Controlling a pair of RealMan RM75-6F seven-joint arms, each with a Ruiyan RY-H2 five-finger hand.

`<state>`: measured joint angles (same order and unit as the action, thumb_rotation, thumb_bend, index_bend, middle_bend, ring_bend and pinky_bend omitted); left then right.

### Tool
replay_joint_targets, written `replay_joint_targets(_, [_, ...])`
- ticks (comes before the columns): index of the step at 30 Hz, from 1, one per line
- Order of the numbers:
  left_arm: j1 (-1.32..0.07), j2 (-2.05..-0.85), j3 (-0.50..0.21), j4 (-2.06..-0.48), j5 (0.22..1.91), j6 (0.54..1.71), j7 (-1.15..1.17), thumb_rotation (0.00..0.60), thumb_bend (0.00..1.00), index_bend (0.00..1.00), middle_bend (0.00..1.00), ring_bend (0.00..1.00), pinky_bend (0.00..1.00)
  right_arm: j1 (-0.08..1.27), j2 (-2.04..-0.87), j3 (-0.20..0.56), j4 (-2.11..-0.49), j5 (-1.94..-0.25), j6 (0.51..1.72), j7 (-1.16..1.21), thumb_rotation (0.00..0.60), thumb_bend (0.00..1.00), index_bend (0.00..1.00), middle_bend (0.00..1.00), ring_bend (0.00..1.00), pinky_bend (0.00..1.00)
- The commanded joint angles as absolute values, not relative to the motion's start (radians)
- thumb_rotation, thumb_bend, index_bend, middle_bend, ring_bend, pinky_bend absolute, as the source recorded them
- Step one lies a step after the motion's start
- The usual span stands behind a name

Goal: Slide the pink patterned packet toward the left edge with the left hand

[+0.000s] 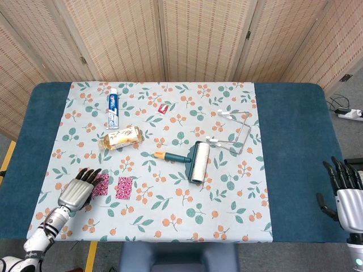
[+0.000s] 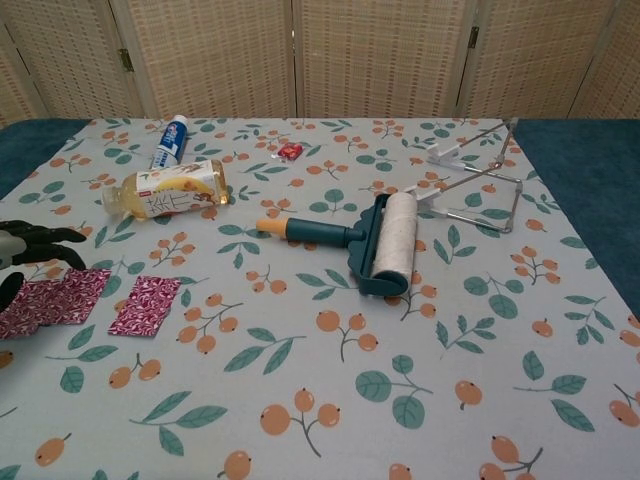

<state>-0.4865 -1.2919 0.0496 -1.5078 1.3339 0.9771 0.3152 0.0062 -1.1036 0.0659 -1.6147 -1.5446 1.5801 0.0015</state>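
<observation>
Beside three pink packets (image 2: 145,304) hovers left robot hand (image 1: 75,190); fingers spread.

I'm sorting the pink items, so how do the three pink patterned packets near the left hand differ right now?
The left two packets lie partly under the left hand, while the right packet lies free with bare cloth all round. In the chest view the left two packets lie side by side and reach the picture's edge, and the right packet is a short, slightly tilted rectangle. All lie flat on the floral cloth and share the same pink and white pattern.
</observation>
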Motion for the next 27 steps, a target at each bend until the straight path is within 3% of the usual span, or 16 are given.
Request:
replay_joint_targets(1, [-0.48, -1.282, 0.039, -1.512, 1.316, 0.976, 0.285, 0.6, 0.67, 0.16, 0.0, 0.0, 0.0, 0.006, -1.104, 0.066, -1.612, -1.545, 1.581, 0.004, 0.6, 0.45, 0.0, 0.0, 0.02, 0.0])
replay_joint_targets(5, [-0.473, -1.277, 0.031, -1.525, 1.322, 0.996, 0.267, 0.6, 0.44, 0.15, 0.0, 0.0, 0.0, 0.004, -1.104, 0.066, -1.609, -1.546, 1.585, 0.009, 0.6, 0.45, 0.0, 0.0, 0.01, 0.0])
replay_joint_targets(8, [-0.475, -1.273, 0.026, -1.536, 1.328, 0.999, 0.262, 0.6, 0.38, 0.14, 0.0, 0.0, 0.0, 0.003, -1.103, 0.065, -1.605, -1.546, 1.586, 0.015, 0.6, 0.45, 0.0, 0.0, 0.01, 0.0])
replay_joint_targets(27, [-0.545, -1.337, -0.003, -1.589, 1.302, 0.921, 0.343, 0.6, 0.36, 0.14, 0.0, 0.0, 0.0, -0.003, -1.108, 0.066, -1.566, -1.538, 1.588, 0.055, 0.6, 0.45, 0.0, 0.0, 0.01, 0.0])
